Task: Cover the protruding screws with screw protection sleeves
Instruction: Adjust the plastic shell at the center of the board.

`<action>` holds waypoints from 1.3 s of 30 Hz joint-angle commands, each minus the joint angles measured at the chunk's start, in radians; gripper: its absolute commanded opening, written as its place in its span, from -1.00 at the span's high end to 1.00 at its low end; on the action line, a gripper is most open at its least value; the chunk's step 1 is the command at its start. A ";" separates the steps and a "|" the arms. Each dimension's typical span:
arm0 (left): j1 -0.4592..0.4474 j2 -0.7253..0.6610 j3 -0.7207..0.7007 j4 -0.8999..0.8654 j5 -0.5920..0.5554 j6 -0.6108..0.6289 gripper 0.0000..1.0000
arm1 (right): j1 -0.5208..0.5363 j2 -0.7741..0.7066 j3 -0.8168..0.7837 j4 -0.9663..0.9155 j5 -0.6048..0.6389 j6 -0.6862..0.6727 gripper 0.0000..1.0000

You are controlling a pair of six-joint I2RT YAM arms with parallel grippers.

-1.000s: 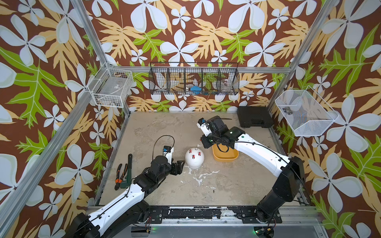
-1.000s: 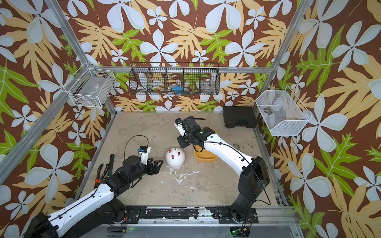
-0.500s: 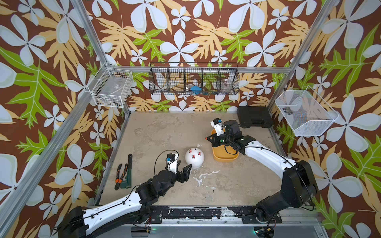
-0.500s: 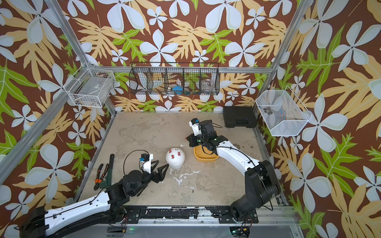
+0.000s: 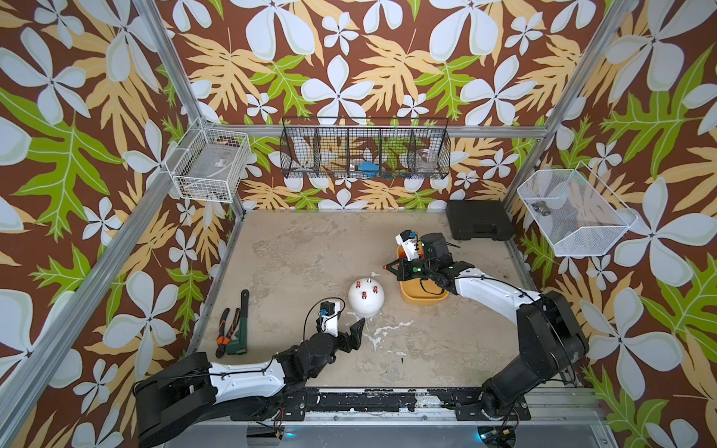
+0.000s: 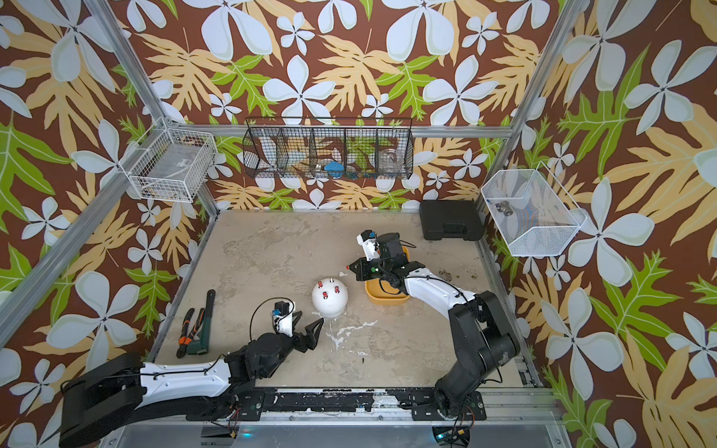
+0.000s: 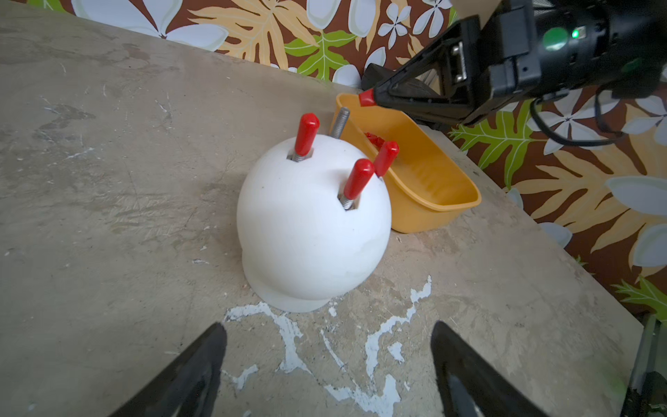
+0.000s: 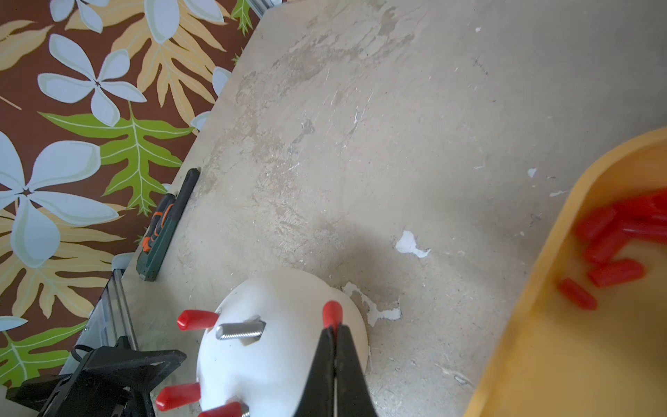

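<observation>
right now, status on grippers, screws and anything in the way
Left gripper open, empty, short of the dome. Right gripper shut on a red sleeve, just left of the tray. Three screws capped, one bare screw. Nothing in the way.

dome (image 5: 366, 297) mid-table, tray (image 5: 423, 295) just right; pliers (image 5: 223, 332) far left; case (image 5: 479, 219) behind

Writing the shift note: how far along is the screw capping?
Done: three of the four studs on the white dome wear red sleeves. In hand: the right gripper is shut on a red sleeve, held just left of the yellow tray. Left: one bare screw at the back of the dome. The left gripper is open and empty, near the dome.
</observation>
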 commanded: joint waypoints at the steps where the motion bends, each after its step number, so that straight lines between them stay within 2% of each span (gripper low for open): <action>1: -0.001 0.072 -0.014 0.180 0.037 0.003 -0.75 | 0.013 0.069 0.052 0.020 -0.024 -0.012 1.00; 4: 0.002 0.168 -0.004 0.245 0.080 0.002 -0.75 | 0.034 0.137 0.099 0.029 -0.020 -0.025 1.00; 7: 0.017 0.265 0.024 0.287 0.123 0.004 -0.75 | 0.035 0.216 0.150 0.050 -0.084 -0.028 1.00; 11: 0.111 0.347 0.002 0.385 0.210 -0.043 -0.74 | 0.050 0.285 0.200 0.042 -0.168 -0.060 1.00; 14: 0.146 0.410 0.003 0.422 0.232 -0.037 -0.73 | 0.050 0.289 0.188 0.049 -0.192 -0.065 1.00; 16: 0.161 0.437 0.034 0.373 0.221 -0.037 -0.73 | 0.049 0.279 0.172 0.046 -0.209 -0.071 1.00; 20: 0.245 0.487 0.013 0.435 0.255 -0.079 -0.71 | 0.050 0.235 0.094 0.069 -0.240 -0.050 1.00; 27: 0.323 0.514 0.055 0.358 0.228 -0.068 -0.70 | 0.051 0.118 -0.034 0.103 -0.209 0.001 1.00; 34: 0.396 0.480 0.151 0.117 0.124 -0.064 -0.70 | 0.054 0.031 -0.107 0.069 -0.151 0.061 1.00; 39: 0.449 0.475 0.168 0.104 0.131 -0.040 -0.70 | 0.070 -0.001 -0.138 0.066 -0.161 0.071 1.00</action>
